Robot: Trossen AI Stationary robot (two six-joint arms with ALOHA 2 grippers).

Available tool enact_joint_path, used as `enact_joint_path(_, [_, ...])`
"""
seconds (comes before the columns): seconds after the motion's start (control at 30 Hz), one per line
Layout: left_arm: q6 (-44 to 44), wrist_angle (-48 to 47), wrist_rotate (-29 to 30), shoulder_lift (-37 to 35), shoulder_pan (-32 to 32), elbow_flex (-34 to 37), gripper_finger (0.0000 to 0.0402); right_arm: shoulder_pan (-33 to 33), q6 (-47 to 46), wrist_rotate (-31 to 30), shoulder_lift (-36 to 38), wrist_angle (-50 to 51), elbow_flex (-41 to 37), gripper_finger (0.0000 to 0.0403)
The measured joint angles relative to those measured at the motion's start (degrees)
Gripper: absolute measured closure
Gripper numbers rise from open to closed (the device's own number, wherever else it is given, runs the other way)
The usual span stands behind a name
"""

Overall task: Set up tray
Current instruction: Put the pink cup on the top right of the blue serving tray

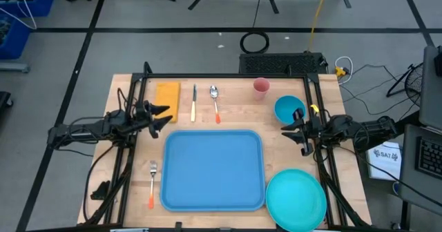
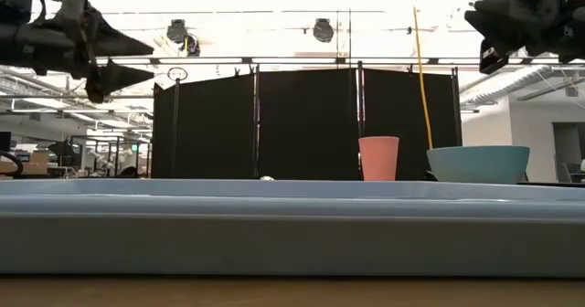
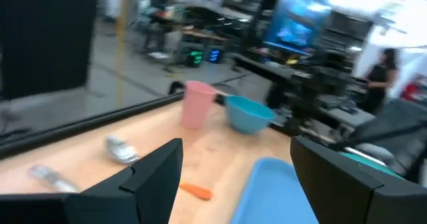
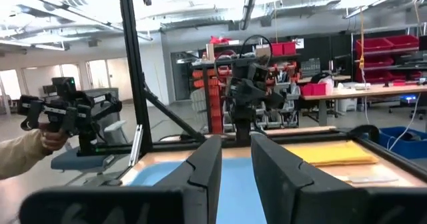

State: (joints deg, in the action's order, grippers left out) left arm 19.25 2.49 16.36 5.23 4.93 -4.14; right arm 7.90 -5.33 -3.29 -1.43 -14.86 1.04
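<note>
The blue tray point(image 1: 213, 170) lies mid-worktop point(image 1: 131, 190), bare. Beyond it: yellow napkin point(image 1: 167, 93), knife point(image 1: 194, 102), spoon point(image 1: 215, 101), pink cup point(image 1: 261, 88), blue bowl point(image 1: 289, 108). Fork point(image 1: 152, 182) left, turquoise plate point(image 1: 296, 199) right. Left tool point(image 1: 164, 117) wide, right tool point(image 1: 291, 131) narrow, both empty, raised.

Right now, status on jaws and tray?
Left gripper jaws open, empty, above table. Right gripper narrow gap, empty, beside bowl. Tray centered, bare. Nothing blocking.
</note>
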Motion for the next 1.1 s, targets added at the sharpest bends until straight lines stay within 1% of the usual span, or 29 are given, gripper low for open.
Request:
enact_joint_path(0.07, [1.54, -0.20, -0.74, 2.28, 0.93, -1.96, 0.0119, 0.03, 0.05, -2.54, 0.02, -0.44, 0.00, 0.0325])
enact_joint_path(0.13, [2.09, -0.94, -1.93, 5.60, 1.97, -4.54, 0.0119, 0.04, 0.23, -7.37, 0.00, -0.20, 0.00, 0.0325])
enact_joint_path(0.2, [0.44, -2.56, -2.76, 9.73, 3.14, -7.89, 0.0119, 0.01, 0.84, -12.10, 0.00, 0.29, 0.00, 0.0325])
enact_joint_path(0.3, [-2.65, -5.76, -3.54, 15.76, 4.94, -13.40, 0.0119, 0.02, 2.61, -17.05, 0.00, 0.12, 0.00, 0.0325])
enact_joint_path(0.37, [-4.97, -8.24, -5.07, 19.54, 6.06, -16.86, 0.0119, 0.00, 2.85, -22.97, -0.09, -0.87, 0.02, 0.0325])
enact_joint_path(0.4, [-6.42, -9.72, -5.92, 21.27, 6.53, -18.38, 0.0119, -0.09, 1.67, -27.17, -0.29, -1.36, 0.35, 0.0325])
enact_joint_path(0.47, [-8.30, -11.33, -6.26, 23.95, 7.53, -20.47, 0.0119, -0.66, 0.00, -35.75, -1.32, 0.81, 2.85, 0.0325])
enact_joint_path(0.5, [-8.80, -11.48, -6.26, 24.99, 8.03, -21.10, 0.0119, -1.03, -0.08, -39.11, -2.45, 4.57, 4.19, 0.0325])
enact_joint_path(0.53, [-9.51, -11.58, -6.29, 25.84, 8.51, -21.51, 0.0119, -1.36, -0.09, -42.02, -4.02, 6.93, 6.49, 0.0325])
enact_joint_path(0.63, [-10.86, -11.52, -6.28, 26.73, 10.03, -21.40, 0.0119, -3.10, 0.09, -50.18, -9.71, 8.23, 15.82, 0.0325])
enact_joint_path(0.67, [-10.77, -10.91, -6.20, 26.66, 10.63, -21.03, 0.0119, -3.87, 0.71, -51.52, -12.55, 9.64, 19.17, 0.0325])
enact_joint_path(0.73, [-10.14, -10.22, -6.23, 26.63, 11.68, -19.79, 0.0119, -5.42, 1.60, -52.61, -19.30, 15.21, 25.78, 0.0325])
enact_joint_path(0.8, [-9.91, -8.95, -6.67, 26.60, 12.57, -18.43, 0.0119, -8.06, 1.62, -53.69, -26.91, 21.16, 34.57, 0.0325])
enact_joint_path(0.9, [-9.53, -5.05, -8.47, 26.58, 13.75, -15.17, 0.0119, -14.63, -1.81, -52.97, -39.01, 35.21, 48.52, 0.0325])
enact_joint_path(0.93, [-9.44, -3.02, -9.67, 26.58, 14.01, -13.83, 0.0119, -17.37, -3.11, -50.22, -43.13, 40.43, 53.29, 0.0325])
enact_joint_path(1.03, [-8.90, 2.95, -13.93, 26.55, 14.50, -10.21, 0.0119, -27.08, -6.14, -38.99, -53.91, 53.76, 65.19, 0.0325])
enact_joint_path(1.1, [-8.25, 4.38, -14.88, 26.13, 14.79, -8.55, 0.0119, -34.10, -5.93, -31.50, -59.16, 57.54, 70.54, 0.0325])
